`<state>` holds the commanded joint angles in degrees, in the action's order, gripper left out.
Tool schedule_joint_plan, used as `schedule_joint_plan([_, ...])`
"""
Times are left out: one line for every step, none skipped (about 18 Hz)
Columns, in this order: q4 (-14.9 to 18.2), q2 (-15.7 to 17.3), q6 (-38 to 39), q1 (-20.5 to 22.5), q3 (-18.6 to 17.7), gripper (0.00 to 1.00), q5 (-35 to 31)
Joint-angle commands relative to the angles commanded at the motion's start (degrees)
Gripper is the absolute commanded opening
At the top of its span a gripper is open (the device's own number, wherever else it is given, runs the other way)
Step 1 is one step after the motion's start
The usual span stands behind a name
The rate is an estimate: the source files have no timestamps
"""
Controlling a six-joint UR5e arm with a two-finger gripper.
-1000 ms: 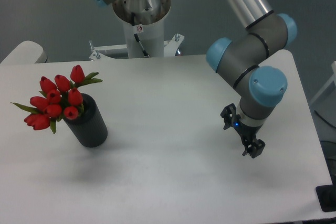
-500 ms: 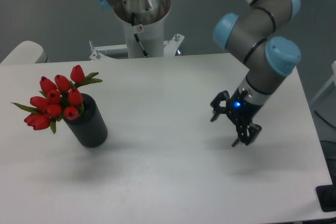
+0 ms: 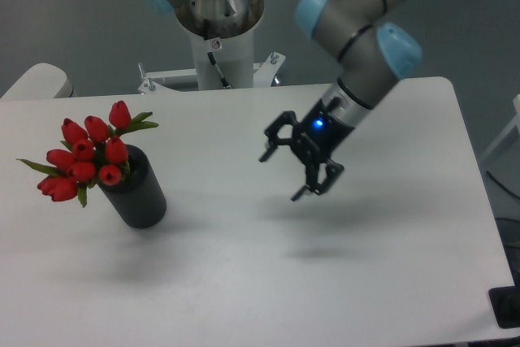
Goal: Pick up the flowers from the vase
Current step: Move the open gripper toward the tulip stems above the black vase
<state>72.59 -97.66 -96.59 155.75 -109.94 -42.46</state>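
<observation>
1 fixed camera view: the gripper hangs above the white table, fingers spread wide and holding nothing. The red flowers sit in the black vase well to the side the fingertips point toward — their buds lean away from them. This looks like the approach step; next the open fingers must reach the stems above the vase rim and close.

Arm reaching in from upper right, wrist angled down-left, gripper spread wide, holding nothing, blue light lit
</observation>
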Motion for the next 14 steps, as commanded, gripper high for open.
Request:
schedule_joint_plan([0.5,1.3,0.0,-0.5,-1.1,1.0,1.2])
schedule_joint_plan([0.8,2.9,0.2,-1.1,-2.7,1.0,2.9])
schedule_joint_plan([0.8,4.4,0.9,-1.8,-3.9,1.0,4.8])
schedule_joint_plan([0.8,6.0,2.3,-2.7,-5.1,1.0,6.5])
schedule_joint_plan([0.7,7.3,4.0,-3.3,-6.1,1.0,8.2])
schedule_joint_plan([0.7,7.7,6.2,-4.7,-6.1,1.0,9.7])
schedule_joint_plan([0.7,7.8,8.5,-6.3,-6.2,1.0,11.4])
schedule_joint_plan([0.6,7.8,10.6,-7.5,-6.2,1.0,13.0])
schedule_joint_plan([0.3,7.7,11.9,-8.3,-6.2,1.0,14.5])
schedule_joint_plan([0.2,7.6,12.4,-9.1,-6.2,1.0,15.6])
schedule_joint_plan([0.1,7.4,12.4,-9.8,-6.3,1.0,16.2])
schedule_joint_plan([-0.3,6.9,12.1,-10.3,-6.3,1.0,16.3])
schedule_joint_plan([-0.4,6.3,11.7,-10.8,-6.3,1.0,16.3])
schedule_joint_plan([-0.8,5.6,11.5,-11.0,-6.1,1.0,16.3])
